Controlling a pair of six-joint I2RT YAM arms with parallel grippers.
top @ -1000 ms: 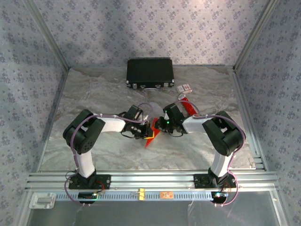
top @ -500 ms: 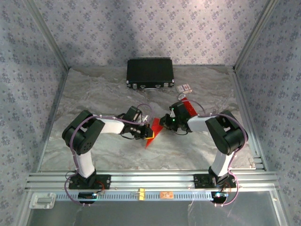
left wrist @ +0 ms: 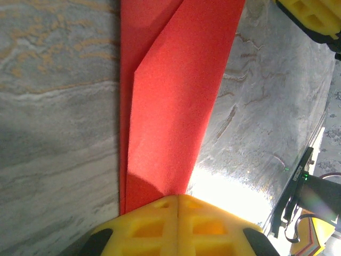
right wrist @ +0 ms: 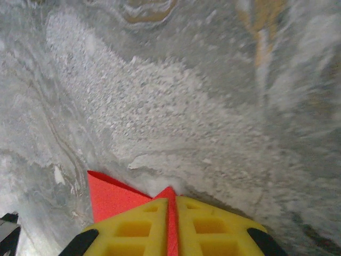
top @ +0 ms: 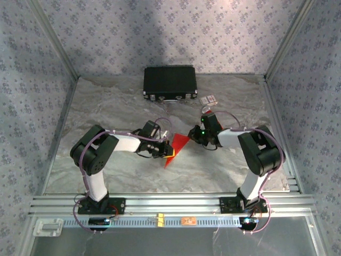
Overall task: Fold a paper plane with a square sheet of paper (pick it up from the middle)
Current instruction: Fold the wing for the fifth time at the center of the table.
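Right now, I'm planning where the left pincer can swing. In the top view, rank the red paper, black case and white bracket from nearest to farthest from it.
1. red paper: pressed under the left pincer's tips, at the middle.
2. black case: far back, centre.
3. white bracket: near-left corner, well off to the side.

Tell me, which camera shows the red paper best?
The left wrist camera: the red paper looms large there, its folded layers plain, running under the shut left gripper. The top camera shows it as a small red shape between both grippers. The right wrist camera shows a corner between the right gripper's fingers.
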